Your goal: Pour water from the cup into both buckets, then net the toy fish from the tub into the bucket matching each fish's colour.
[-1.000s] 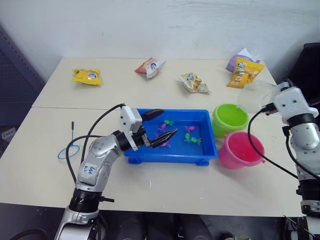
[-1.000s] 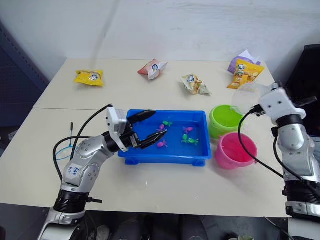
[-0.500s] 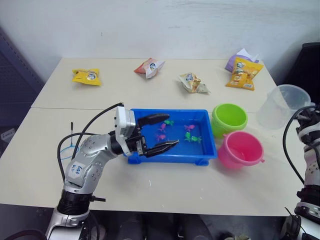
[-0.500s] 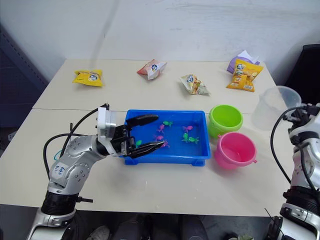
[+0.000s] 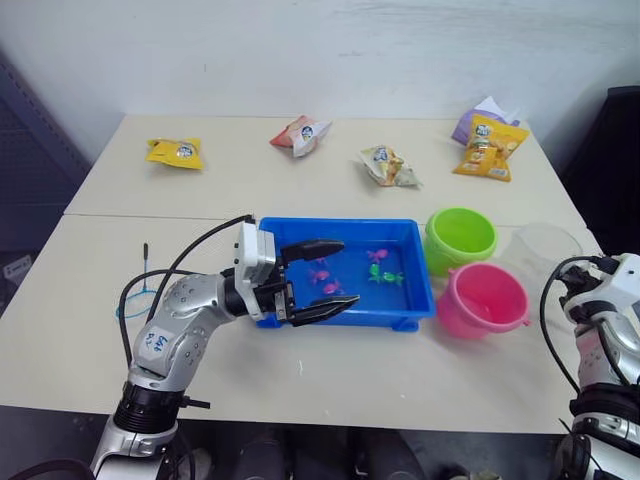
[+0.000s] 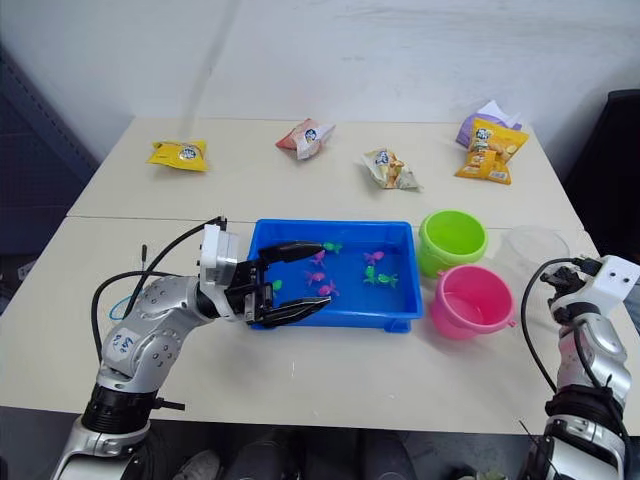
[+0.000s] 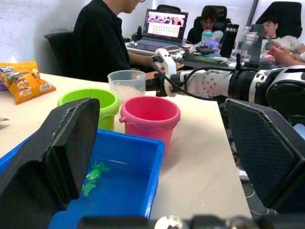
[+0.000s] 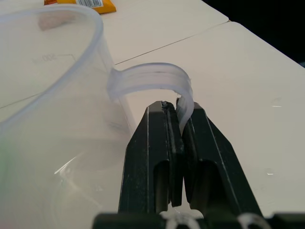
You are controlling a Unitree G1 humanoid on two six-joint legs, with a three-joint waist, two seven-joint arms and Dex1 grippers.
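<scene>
Jaws: left gripper (image 5: pixel 322 278) gapes wide over the tub (image 5: pixel 408 296); right gripper (image 8: pixel 181 125) pinches the cup (image 8: pixel 52 109) handle.

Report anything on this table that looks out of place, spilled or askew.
No spill or damage stands out. The net lies apart at the table's left edge, away from the tub. Five snack packets, such as the yellow one, lie scattered along the far side, unrelated to the job. The buckets and the cup stand upright.

Blue tub (image 5: pixel 420 290), lime bucket (image 5: pixel 459 236), pink bucket (image 5: pixel 483 300), clear cup (image 5: pixel 540 247).
</scene>
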